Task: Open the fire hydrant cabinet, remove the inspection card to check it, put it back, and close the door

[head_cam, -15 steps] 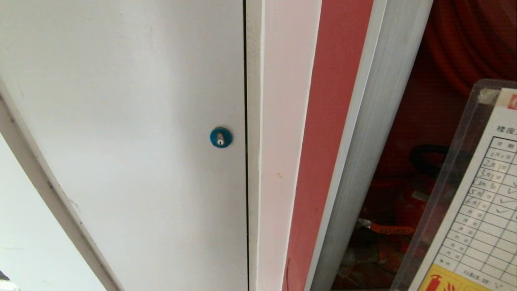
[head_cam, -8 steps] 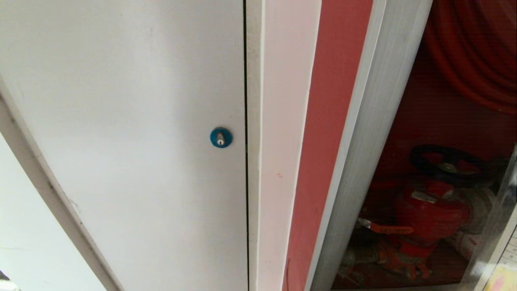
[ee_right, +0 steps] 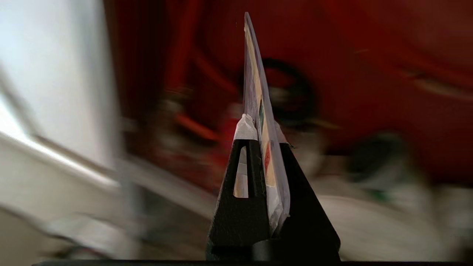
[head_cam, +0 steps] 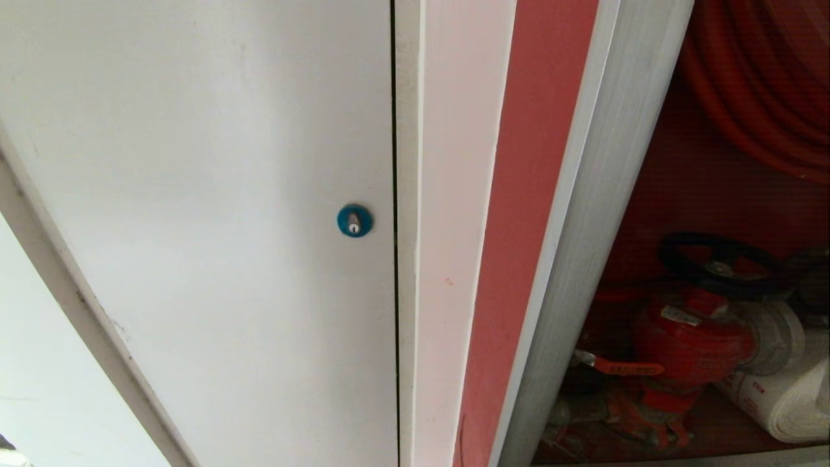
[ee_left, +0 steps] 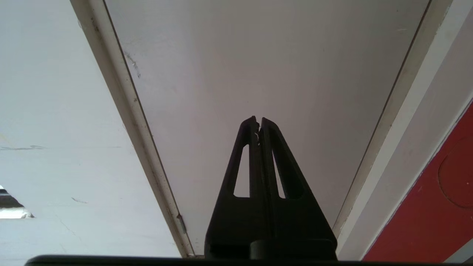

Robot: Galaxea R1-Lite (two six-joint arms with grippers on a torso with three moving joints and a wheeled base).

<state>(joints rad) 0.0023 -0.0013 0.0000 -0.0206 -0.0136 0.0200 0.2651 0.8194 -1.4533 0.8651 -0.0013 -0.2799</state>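
One red valve (head_cam: 687, 344) inside fire hydrant cabinet (head_cam: 583, 214).

The open fire hydrant cabinet (head_cam: 583, 214) is what holds everything here: a brushed silver frame post edged with a red strip, and a red-walled inside. On the cabinet floor (head_cam: 707, 436) stands a red valve (head_cam: 684, 347) with a black handwheel (head_cam: 716, 263) on top. A rolled white hose (head_cam: 788, 395) lies on the floor just beside the valve, toward the right edge of the head view. Red and orange fittings (head_cam: 616, 402) lie low in front of the valve. A coiled red hose (head_cam: 758, 91) hangs above.
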